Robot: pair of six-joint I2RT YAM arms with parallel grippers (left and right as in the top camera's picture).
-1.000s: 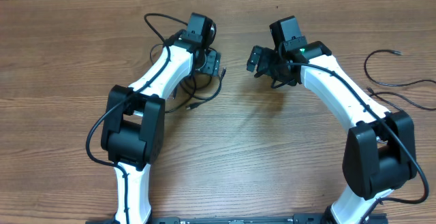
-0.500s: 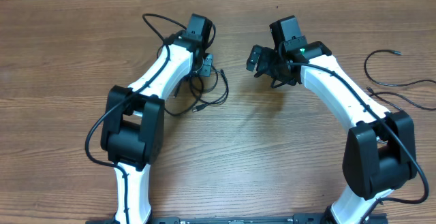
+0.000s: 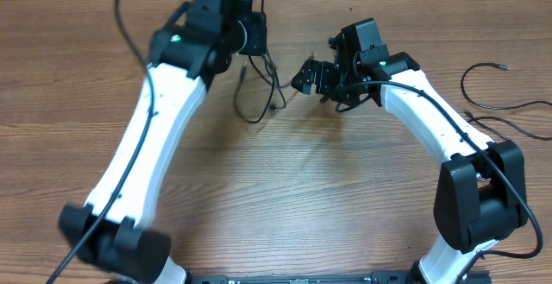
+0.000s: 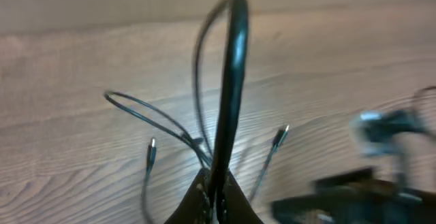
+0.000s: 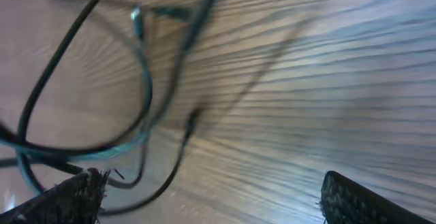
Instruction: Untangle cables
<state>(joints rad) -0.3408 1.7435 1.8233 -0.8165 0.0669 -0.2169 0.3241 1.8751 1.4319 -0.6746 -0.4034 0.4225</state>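
The counter (image 3: pixel 302 189) is pale brown wood (or a wood-look laminate), finely grained, smooth and low in sheen. The cables (image 4: pixel 230 81) wear smooth black plastic with a slight gloss, their plug tips (image 4: pixel 281 134) glinting like metal. The arm shells (image 3: pixel 147 137) are glossy white plastic with matt black joints (image 3: pixel 479 206), and the right end effector (image 5: pixel 208 200) has black pads (image 5: pixel 354 200) of rough, ribbed texture.
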